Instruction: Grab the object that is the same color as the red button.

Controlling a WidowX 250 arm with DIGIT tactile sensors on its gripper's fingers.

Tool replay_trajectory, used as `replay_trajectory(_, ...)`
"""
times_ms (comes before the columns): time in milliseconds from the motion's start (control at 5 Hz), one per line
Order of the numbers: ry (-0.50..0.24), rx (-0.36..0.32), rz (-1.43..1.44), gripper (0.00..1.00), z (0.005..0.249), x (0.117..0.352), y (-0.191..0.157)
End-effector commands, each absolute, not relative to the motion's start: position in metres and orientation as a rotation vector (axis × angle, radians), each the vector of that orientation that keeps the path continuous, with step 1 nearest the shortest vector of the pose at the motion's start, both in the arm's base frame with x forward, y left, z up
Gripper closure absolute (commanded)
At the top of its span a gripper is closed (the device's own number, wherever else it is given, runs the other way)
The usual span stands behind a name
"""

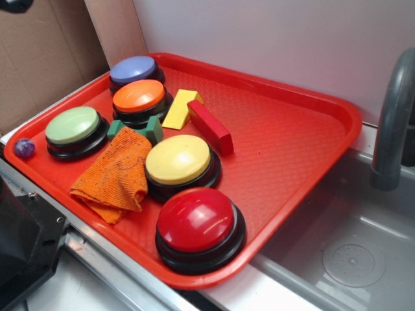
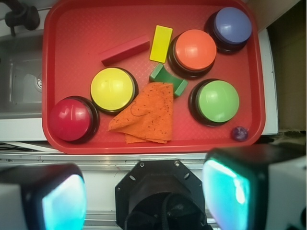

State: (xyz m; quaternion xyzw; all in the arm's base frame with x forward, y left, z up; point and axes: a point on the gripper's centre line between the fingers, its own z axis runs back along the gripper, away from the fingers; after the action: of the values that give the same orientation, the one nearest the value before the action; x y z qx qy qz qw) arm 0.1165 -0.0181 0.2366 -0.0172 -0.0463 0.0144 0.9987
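The small long red block (image 1: 210,126) (image 2: 125,50) lies flat on the red tray (image 1: 292,149) (image 2: 62,43), next to the yellow wedge block (image 1: 181,108) (image 2: 160,43). The red button (image 1: 197,223) (image 2: 72,119), a glossy dome on a black base, stands at the tray's near corner. In the wrist view my gripper (image 2: 144,196) hangs high above the tray's near edge. Its two fingers (image 2: 62,201) stand wide apart with nothing between them. It does not show in the exterior view.
Yellow (image 1: 178,162), orange (image 1: 139,98), green (image 1: 72,127) and purple (image 1: 133,70) dome buttons, a green block (image 1: 150,128) and an orange cloth (image 1: 117,173) share the tray. A small purple ball (image 1: 24,148) sits at its left rim. A sink (image 1: 350,246) and grey faucet (image 1: 392,123) lie to the right.
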Motion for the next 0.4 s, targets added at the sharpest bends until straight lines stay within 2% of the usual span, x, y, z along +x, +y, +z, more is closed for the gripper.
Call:
replay_trajectory(0, -0.093, -0.034, 0.029, 0.00, 0.237, 0.116, -0.018)
replay_trajectory(200, -0.094, -0.057, 0.143, 0.00, 0.231, 0.129, -0.017)
